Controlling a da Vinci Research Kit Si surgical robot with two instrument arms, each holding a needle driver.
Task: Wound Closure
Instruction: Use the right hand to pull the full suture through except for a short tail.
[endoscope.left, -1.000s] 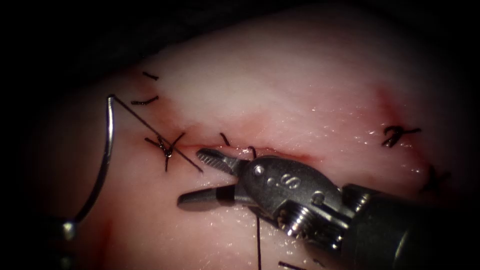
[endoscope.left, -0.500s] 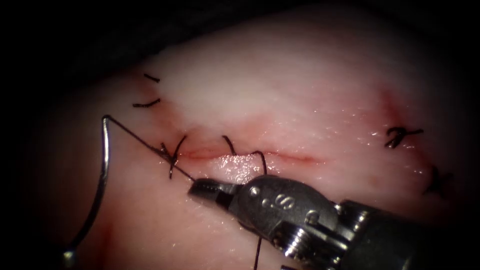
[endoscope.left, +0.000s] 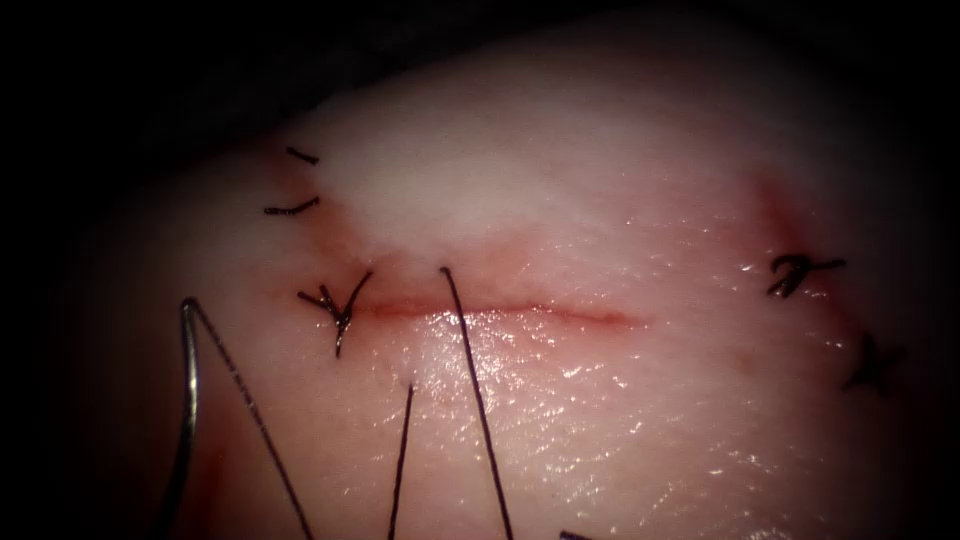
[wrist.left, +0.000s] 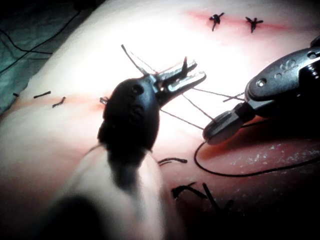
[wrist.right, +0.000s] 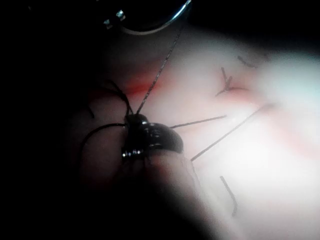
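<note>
The tissue (endoscope.left: 600, 200) has a horizontal cut (endoscope.left: 500, 311) with a tied knot (endoscope.left: 336, 305) at its left end. The curved needle (endoscope.left: 187, 400) lies free of the tissue, left of the cut and low down. My left tool (wrist.left: 197, 70) is shut on it, toward the end away from the thread. Thread (endoscope.left: 250, 410) runs from the needle's upper end down and to the right. Two more strands (endoscope.left: 478, 400) cross the tissue below the cut. My right tool (wrist.left: 212, 135) is shut on the thread; its jaws (wrist.right: 132, 119) sit below the needle (wrist.right: 155, 25).
Two finished knots (endoscope.left: 800, 270) sit at the right on a second red line. Short cut thread ends (endoscope.left: 290, 208) lie above the left knot. Slack thread (wrist.left: 240, 172) curls on the tissue beside the right tool. Red fluid tints the tissue along the cut.
The right tool closed on the thread beside the knot and drew down out of the endoscope view, pulling strands straight. The needle moved lower and leftward.
</note>
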